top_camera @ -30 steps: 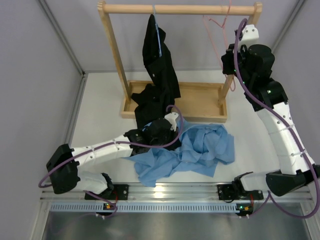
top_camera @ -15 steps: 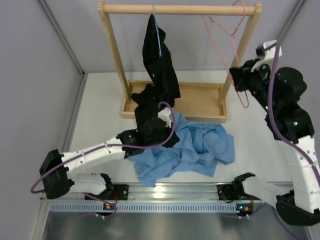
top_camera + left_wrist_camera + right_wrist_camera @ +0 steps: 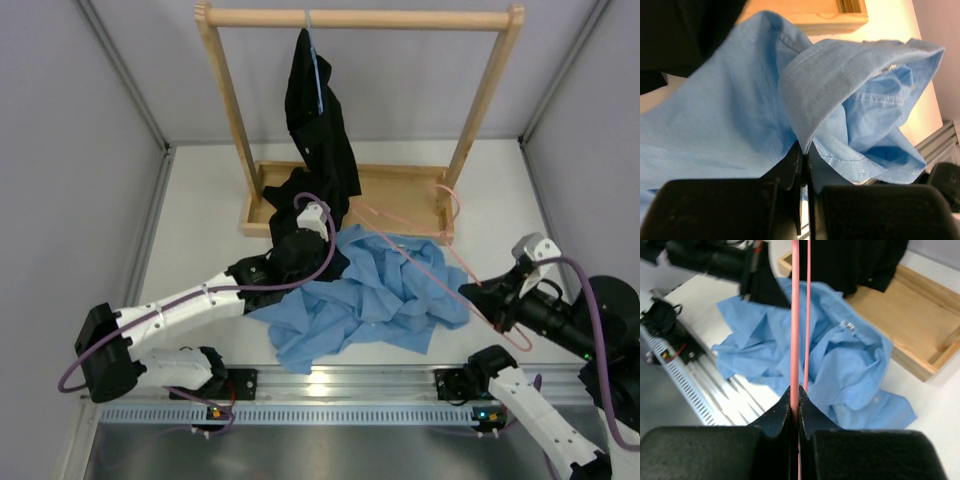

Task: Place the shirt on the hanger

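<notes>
The light blue shirt [image 3: 385, 295] lies crumpled on the table in front of the wooden rack. My left gripper [image 3: 322, 238] is shut on a fold of the shirt [image 3: 805, 100] at its far left edge, next to the black garment. My right gripper [image 3: 478, 295] is shut on the pink wire hanger [image 3: 432, 262] and holds it high over the shirt's right edge, its wire reaching toward the rack's tray. In the right wrist view the hanger [image 3: 795, 315] runs straight up from my shut jaws above the shirt [image 3: 840, 355].
A wooden rack [image 3: 360, 18] with a tray base [image 3: 400, 205] stands at the back. A black garment [image 3: 318, 120] hangs from it on a thin blue hanger [image 3: 315, 60] and drapes onto the tray. Grey walls enclose the table on both sides.
My right arm has taken the pink hanger off the rail and swung it down and forward to well above the shirt's right edge. My left gripper has lifted the shirt's edge slightly toward the rack.
</notes>
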